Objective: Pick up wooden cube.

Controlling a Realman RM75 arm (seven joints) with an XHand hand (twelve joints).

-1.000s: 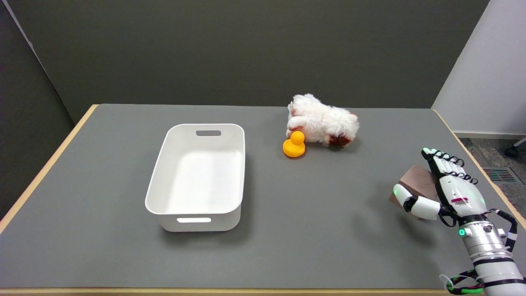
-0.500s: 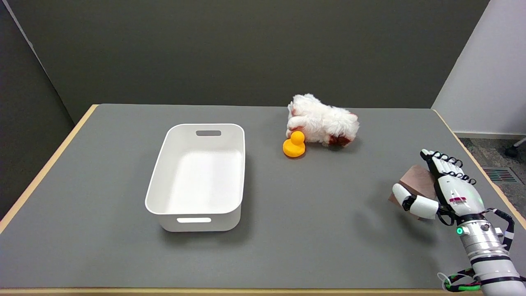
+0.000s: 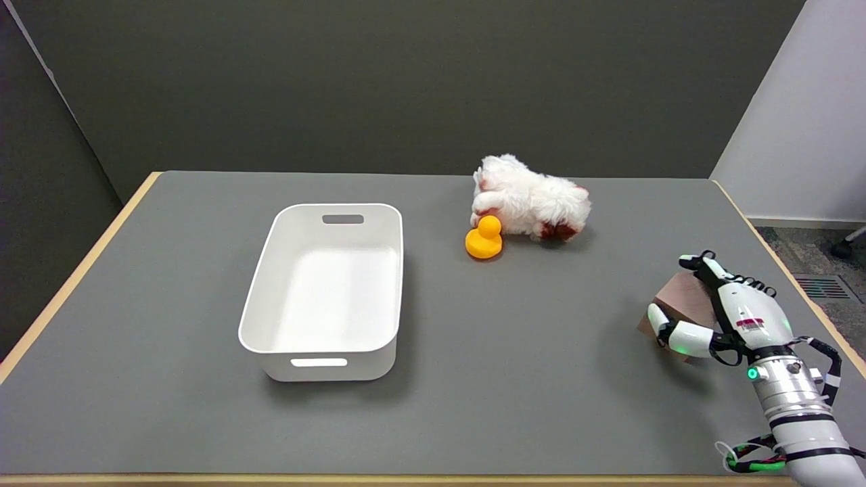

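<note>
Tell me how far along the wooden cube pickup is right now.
Done: the black-and-white right hand has reached the brown wooden cube at the grey table's right edge. In hand: thumb and fingers bracket the cube, apparently gripping it. Left: a clear lift; I cannot tell whether the cube has left the table.

A grey table (image 3: 514, 379) with a pale wooden edge fills the view. Behind it, from 9 to 1 o'clock, stands a dark olive wall (image 3: 379, 81). At 2 o'clock is a white wall (image 3: 805, 122); at 3 o'clock, grey carpet (image 3: 805, 247).
</note>
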